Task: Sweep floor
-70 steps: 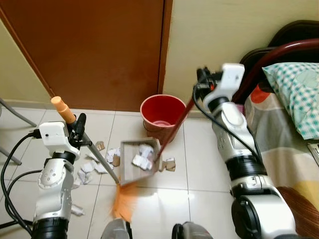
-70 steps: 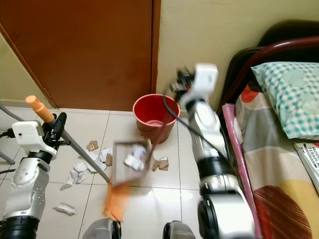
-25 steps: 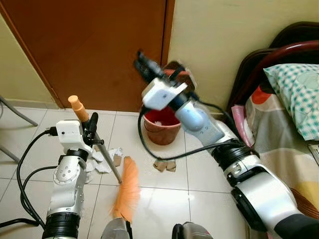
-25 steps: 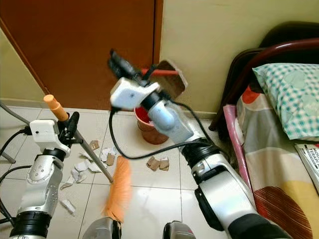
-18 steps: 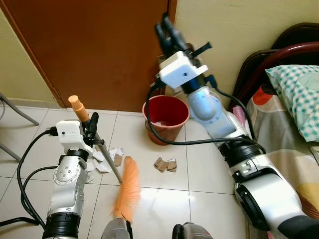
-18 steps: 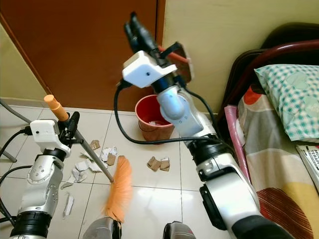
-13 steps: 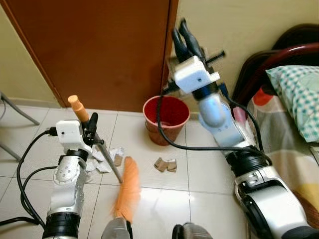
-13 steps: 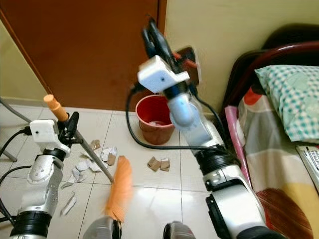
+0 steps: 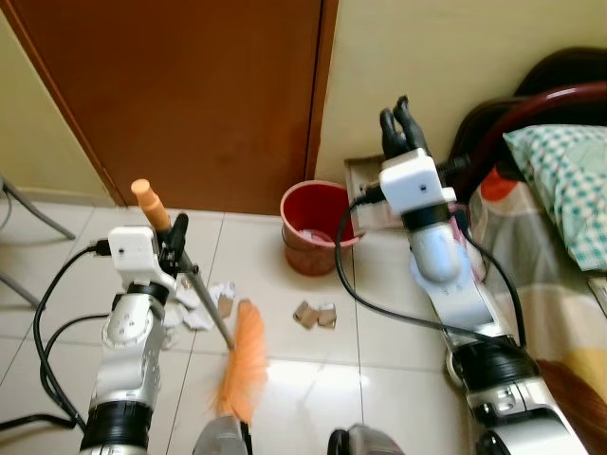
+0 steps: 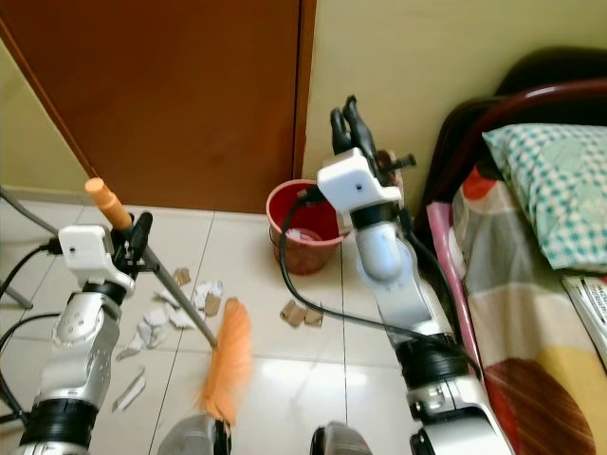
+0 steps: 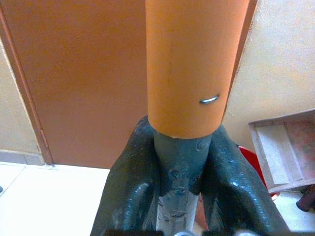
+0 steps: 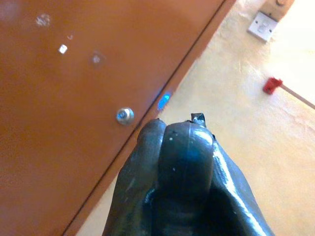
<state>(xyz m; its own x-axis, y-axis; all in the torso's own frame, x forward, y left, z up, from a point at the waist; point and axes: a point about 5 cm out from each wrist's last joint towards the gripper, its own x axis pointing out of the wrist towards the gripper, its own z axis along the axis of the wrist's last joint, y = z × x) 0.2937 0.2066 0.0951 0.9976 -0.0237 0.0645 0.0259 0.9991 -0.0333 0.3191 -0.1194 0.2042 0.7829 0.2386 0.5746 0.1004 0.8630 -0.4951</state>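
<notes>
Pale floor tiles [image 9: 379,313] are seen underfoot, with the broom's orange bristles [image 9: 244,365] resting on them nearest the robot. At the left, the broom handle [image 11: 183,69] is pinched between the fingers of the left gripper [image 9: 176,248], just below its orange end cap. Torn white paper scraps [image 9: 209,301] lie beside the shaft, and two cardboard bits [image 9: 315,314] lie just right of them. Farther off, a red bucket [image 9: 313,227] stands against the wall beside the brown door [image 9: 190,95]. Over its right rim a grey dustpan [image 9: 370,194] is held tilted by the raised right gripper [image 9: 402,131], whose fingers are pressed together around a dark handle. A bed with a checked pillow [image 9: 560,180] is seen at the far right.
</notes>
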